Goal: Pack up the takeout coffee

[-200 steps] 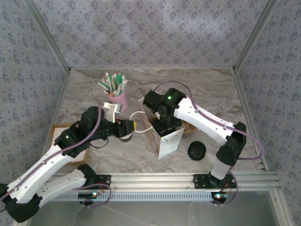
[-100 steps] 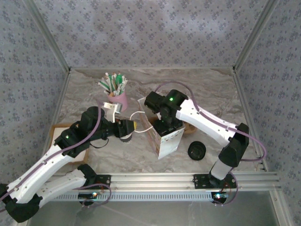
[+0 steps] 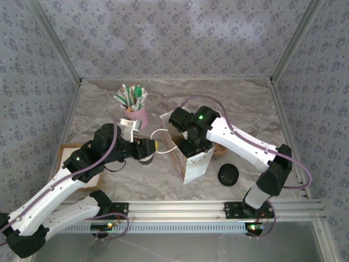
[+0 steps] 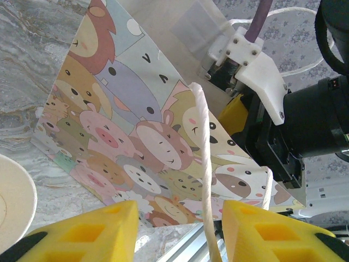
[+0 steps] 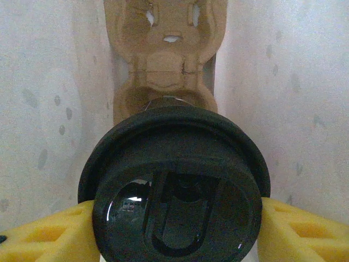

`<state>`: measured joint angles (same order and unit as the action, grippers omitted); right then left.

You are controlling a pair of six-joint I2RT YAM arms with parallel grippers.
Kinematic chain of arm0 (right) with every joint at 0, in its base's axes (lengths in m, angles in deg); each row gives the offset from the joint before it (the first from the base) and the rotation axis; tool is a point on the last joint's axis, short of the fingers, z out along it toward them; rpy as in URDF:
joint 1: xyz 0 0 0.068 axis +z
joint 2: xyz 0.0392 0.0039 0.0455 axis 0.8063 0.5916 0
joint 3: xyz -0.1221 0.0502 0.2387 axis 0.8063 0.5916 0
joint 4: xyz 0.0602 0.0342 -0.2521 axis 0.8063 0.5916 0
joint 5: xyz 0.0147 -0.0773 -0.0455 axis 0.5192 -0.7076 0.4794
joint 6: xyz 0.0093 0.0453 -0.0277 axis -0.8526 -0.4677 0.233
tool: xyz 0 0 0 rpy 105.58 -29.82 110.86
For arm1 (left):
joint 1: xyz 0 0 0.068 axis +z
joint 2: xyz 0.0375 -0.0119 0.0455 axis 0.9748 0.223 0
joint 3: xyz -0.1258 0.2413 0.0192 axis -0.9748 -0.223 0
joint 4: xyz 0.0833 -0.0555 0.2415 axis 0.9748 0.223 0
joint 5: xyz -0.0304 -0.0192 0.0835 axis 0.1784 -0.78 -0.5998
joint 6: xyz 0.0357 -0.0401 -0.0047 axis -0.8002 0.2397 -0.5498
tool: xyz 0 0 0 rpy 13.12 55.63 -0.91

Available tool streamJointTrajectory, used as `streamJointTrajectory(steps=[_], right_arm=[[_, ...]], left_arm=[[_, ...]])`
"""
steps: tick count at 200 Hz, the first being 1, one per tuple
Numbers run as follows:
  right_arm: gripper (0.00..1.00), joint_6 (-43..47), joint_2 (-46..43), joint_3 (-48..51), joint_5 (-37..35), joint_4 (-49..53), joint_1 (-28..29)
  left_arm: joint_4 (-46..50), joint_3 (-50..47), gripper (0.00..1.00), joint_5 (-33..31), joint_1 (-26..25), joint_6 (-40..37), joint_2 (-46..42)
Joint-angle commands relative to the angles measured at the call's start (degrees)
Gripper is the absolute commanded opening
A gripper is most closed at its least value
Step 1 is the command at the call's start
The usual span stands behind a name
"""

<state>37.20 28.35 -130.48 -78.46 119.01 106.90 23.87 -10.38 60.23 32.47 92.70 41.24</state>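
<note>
While the left hand (image 4: 180, 229) stands with fingers apart, the bag handle (image 4: 203, 164) running loose between them, the right hand (image 5: 175, 232) is clamped on the takeout coffee (image 5: 177, 191). Cup sits lidded inside the cartoon bag (image 3: 196, 164), mid-tabletop, above the cardboard carrier (image 5: 163, 60). Likely light; paper wall crushable, lid slick. Best hold: stiff rim under the lid, upright.

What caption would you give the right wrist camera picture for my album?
Right gripper holds the black-lidded takeout coffee over the cardboard cup carrier inside the bag.
</note>
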Motion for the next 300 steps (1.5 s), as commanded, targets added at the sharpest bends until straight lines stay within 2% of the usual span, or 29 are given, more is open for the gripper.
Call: streamJointTrajectory(steps=[1,300], right_arm=[[0.66,-0.44,-1.24,0.64,-1.00,0.14,0.16],[0.67,-0.53,0.47,1.57,2.22,1.75,-0.91]], left_arm=[[0.46,-0.19,0.44,-0.71,-0.22,0.46,-0.85],[0.01,-0.22,0.44,-0.84,-0.25,0.65,-0.51]])
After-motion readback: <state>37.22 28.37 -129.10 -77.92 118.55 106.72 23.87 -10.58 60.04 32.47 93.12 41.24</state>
